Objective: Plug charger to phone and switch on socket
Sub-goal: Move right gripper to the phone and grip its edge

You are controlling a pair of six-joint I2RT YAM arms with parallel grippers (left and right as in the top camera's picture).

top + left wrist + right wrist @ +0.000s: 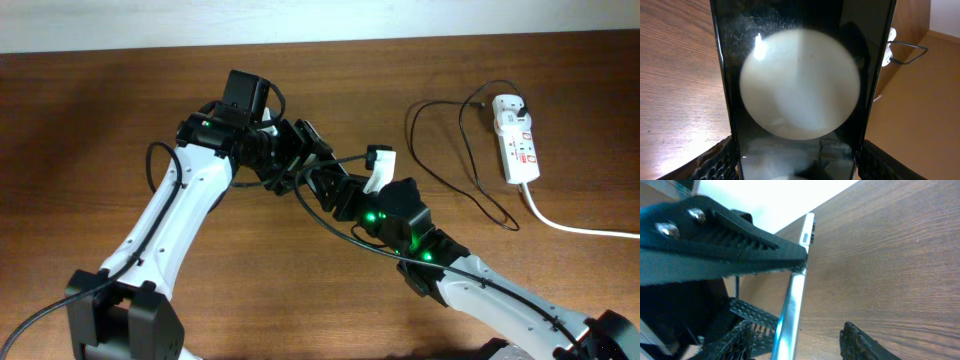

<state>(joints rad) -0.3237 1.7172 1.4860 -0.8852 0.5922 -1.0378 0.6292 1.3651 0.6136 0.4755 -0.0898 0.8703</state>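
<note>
Two robot arms meet over the middle of a brown wooden table (90,110). There is one phone, one charger and one socket.

The left gripper (283,155) is clamped on the phone (800,100), one finger (720,160) on each long side, holding it up off the table. In the left wrist view the black glossy screen fills the frame, with one large white round reflection and the top of a second at the lower edge.

The right gripper (802,342) is spread wide and grips nothing. In its own view the phone's thin silver edge (795,295) runs between its two fingers, close to one of them and well clear of the other.

The charger (440,150), a single thin black cable, lies in loose loops on the table, well apart from both grippers. One end reaches the top of the socket (518,140); the other end lies on the wood just left of the socket's top. The socket, one white power strip with small red marks, sits at the far right. Whether it is switched on cannot be told.
</note>
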